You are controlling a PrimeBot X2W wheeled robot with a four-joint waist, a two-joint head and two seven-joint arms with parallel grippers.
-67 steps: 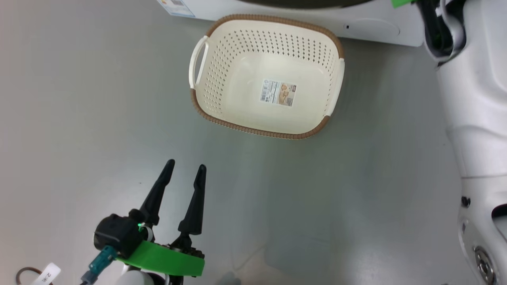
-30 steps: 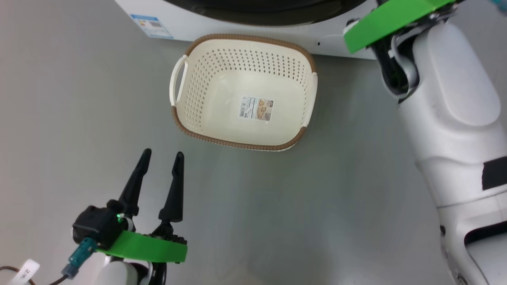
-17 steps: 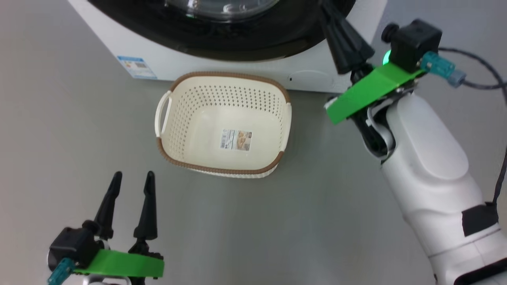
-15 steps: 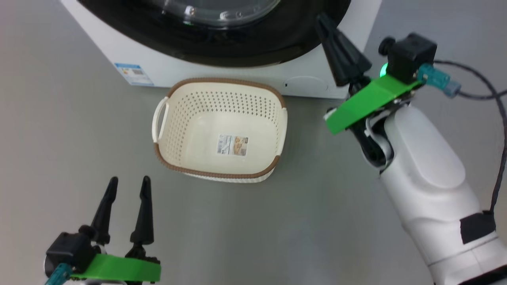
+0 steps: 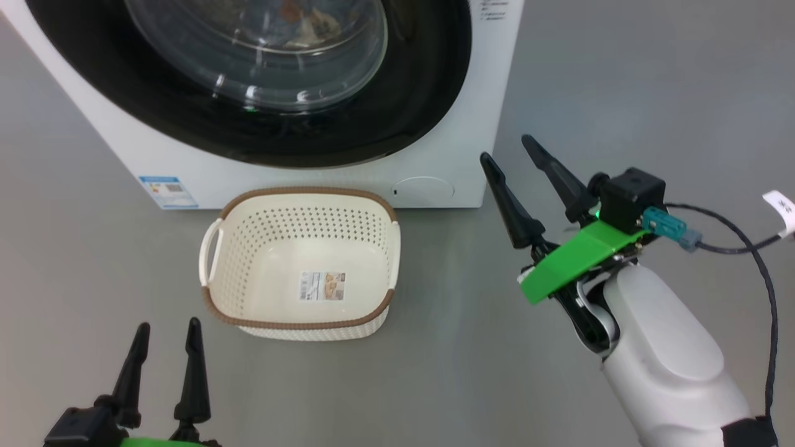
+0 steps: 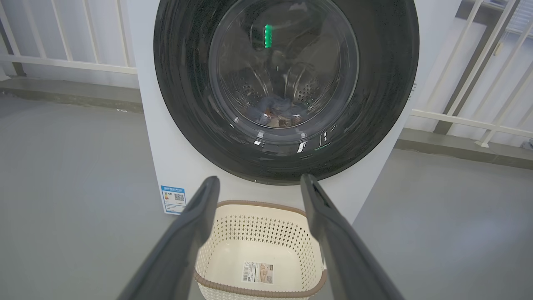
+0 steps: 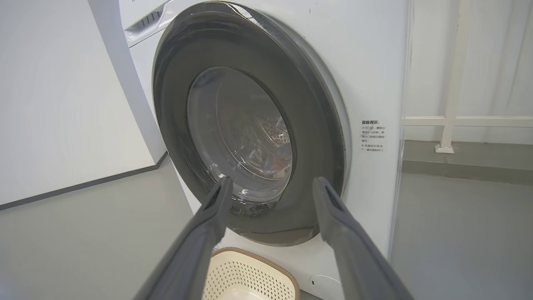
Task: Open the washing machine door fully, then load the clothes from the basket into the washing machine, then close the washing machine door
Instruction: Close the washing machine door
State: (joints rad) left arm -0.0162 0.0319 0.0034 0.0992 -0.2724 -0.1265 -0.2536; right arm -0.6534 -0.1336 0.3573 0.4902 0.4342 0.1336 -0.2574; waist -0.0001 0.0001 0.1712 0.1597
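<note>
The right tool (image 5: 505,147) is held open and empty, its fingers spread in the air just right of the machine (image 5: 490,93), touching nothing. The left tool (image 5: 169,324) is likewise open and empty, well above the floor (image 5: 621,93), near the basket (image 5: 298,325) but apart from it. The basket is set on the floor just before the machine, and nothing but its label (image 5: 322,285) is seen in it. The door (image 5: 422,93) is seen lying flush against the machine's front, and the clothes (image 6: 279,114) are made out through its glass, low in the drum.

Loading is therefore judged done, and the closing step is judged in hand or just finished. At most, a firm press on the door's black rim may be called for next.

Whether the door is fastened cannot be told. The clothes are dimmed by glare, so their print is hard to make out. The door's top is cut off in the head view, as is the left tool's base.
</note>
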